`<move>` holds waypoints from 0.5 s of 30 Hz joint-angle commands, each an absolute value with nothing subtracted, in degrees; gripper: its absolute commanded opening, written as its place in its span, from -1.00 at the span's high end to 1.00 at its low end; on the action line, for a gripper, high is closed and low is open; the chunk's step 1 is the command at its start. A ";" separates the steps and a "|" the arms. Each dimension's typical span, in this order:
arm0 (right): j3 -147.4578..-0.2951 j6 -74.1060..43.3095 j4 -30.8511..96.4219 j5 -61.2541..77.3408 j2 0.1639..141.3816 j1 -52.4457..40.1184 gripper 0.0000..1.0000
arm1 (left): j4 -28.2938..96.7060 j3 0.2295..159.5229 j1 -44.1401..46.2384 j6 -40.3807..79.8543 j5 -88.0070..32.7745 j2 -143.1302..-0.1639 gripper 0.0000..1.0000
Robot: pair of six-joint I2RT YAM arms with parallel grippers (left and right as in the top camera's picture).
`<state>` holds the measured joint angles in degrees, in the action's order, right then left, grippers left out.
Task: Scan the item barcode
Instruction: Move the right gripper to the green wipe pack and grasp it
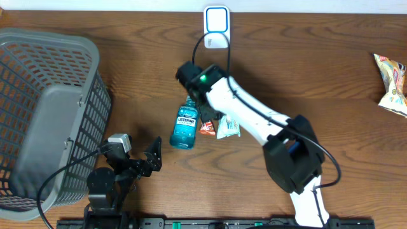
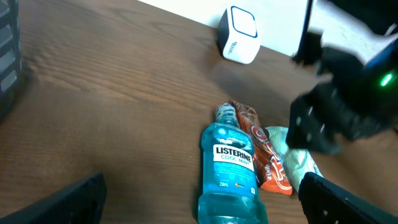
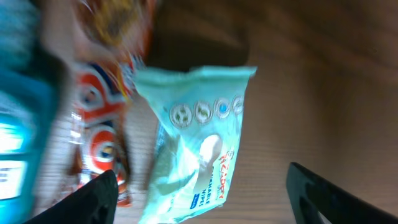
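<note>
A blue Listerine bottle [image 1: 186,126] lies flat mid-table, with a red snack packet [image 1: 206,128] and a pale green wipes packet [image 1: 227,129] beside it. The white scanner [image 1: 217,25] stands at the far edge. My right gripper [image 1: 215,117] hangs over the packets. In the right wrist view it [image 3: 208,205] is open, its fingers either side of the wipes packet [image 3: 193,149], which is nearer the left finger and clear of the right one. My left gripper [image 1: 149,159] sits open near the front edge, holding nothing. From its wrist view the bottle [image 2: 231,168] lies ahead.
A large grey mesh basket [image 1: 44,108] takes up the left side. A patterned snack bag [image 1: 393,83] lies at the right edge. The right arm [image 2: 348,106] reaches over the packets, and its own cable runs along it.
</note>
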<state>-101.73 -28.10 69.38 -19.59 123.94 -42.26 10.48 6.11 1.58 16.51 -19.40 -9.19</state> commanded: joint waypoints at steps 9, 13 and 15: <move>-91.00 -39.68 64.27 -35.59 126.78 -47.20 -0.46 | 10.50 6.33 1.30 16.62 -19.92 -8.97 -0.97; -86.04 -39.57 59.27 -37.19 126.78 -47.68 -0.52 | 10.50 6.33 1.30 16.62 -19.92 -8.97 -0.97; -84.33 -39.57 57.69 -37.26 126.78 -47.59 -0.49 | 10.50 6.33 1.30 16.62 -19.92 -8.97 -0.97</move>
